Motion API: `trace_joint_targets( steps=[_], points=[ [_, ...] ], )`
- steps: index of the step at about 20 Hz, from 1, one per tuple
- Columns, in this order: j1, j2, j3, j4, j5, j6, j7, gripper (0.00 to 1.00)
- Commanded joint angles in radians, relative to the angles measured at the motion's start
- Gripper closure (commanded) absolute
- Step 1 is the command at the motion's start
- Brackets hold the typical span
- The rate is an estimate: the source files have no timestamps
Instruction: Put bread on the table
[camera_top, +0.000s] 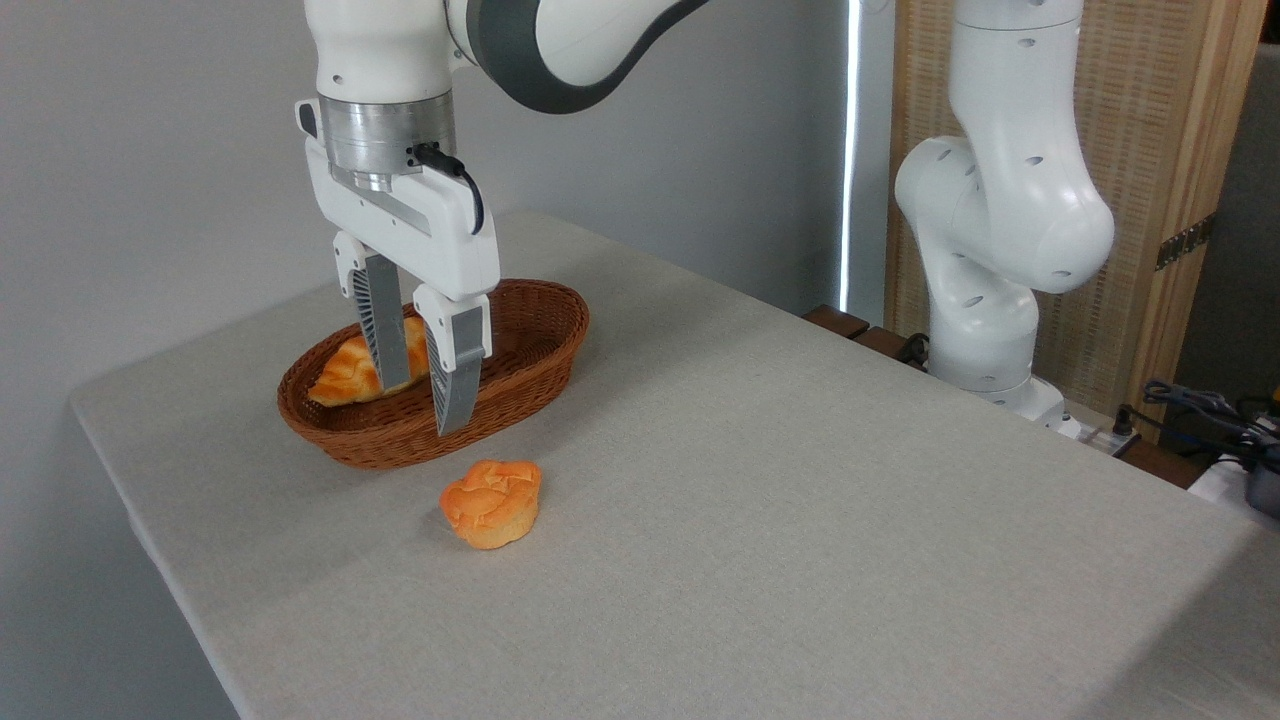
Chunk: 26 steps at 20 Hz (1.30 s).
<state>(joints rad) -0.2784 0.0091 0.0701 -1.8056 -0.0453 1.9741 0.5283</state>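
One elongated braided golden-orange bread loaf (345, 372), lying inside one brown oval wicker basket (520, 360), long axis running lower left to upper right, tapered end pointing left. One white two-finger gripper (425, 405), fingers fully open; contact with the loaf unclear. One round orange muffin (491, 503) on the grey-beige clothed table (800, 500), near the basket.

Gripper (420, 390) open, contact unclear; bread (352, 372) in basket (520, 375); muffin (491, 503) on table (800, 520)
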Motion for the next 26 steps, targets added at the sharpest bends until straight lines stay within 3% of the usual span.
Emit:
trace_joint_targets(
  steps=[1, 26],
  points=[
    [-0.004, -0.001, 0.004, 0.006, -0.016, -0.015, -0.011, 0.00],
    [-0.005, -0.001, 0.002, -0.001, -0.018, 0.000, -0.011, 0.00]
  ],
)
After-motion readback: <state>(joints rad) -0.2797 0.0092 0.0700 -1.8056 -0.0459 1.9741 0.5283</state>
